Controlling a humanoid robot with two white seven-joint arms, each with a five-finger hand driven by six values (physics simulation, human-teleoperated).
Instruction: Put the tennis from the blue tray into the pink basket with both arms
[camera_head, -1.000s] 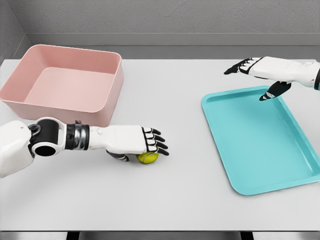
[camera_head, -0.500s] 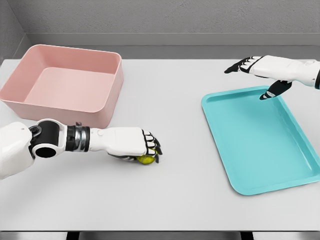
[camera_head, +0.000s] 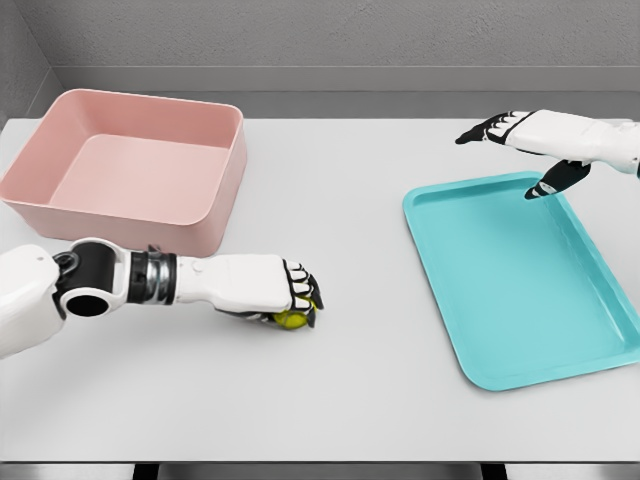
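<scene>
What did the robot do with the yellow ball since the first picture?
The left hand curled its fingers around the tennis ball on the table, gripping it where it lay. The right hand drifted slightly right above the blue tray. The pink basket and the tray stayed put.

Pale grey worktop (camera_head: 380, 400) — grey wall (camera_head: 350, 35) behind.

Matte and smooth across nearly the whole view, running wide from left to right. Darker grey strip along the far edge, under a faintly textured wall. Thin near edge at the bottom — dark supports (camera_head: 146, 470) just showing beneath it at two spots.
</scene>
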